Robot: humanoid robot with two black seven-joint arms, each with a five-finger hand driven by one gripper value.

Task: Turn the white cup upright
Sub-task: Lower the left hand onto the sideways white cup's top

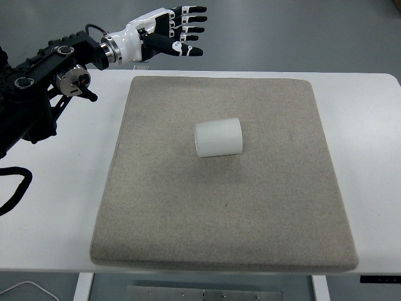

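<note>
Cup (218, 137) lying sideways mid-frame on mat (156, 207) — likely rolling off if nudged; left hand (168, 32) hovering upper left, fingers (194, 20) spread, holding nothing.

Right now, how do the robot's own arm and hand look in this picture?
Only the left arm shows. It is black, built of jointed links with round silver joint caps. A black cable loops beside it over the table. A silver ring forms the wrist. The left hand has white shells over the back and black fingers with white segments.
</note>
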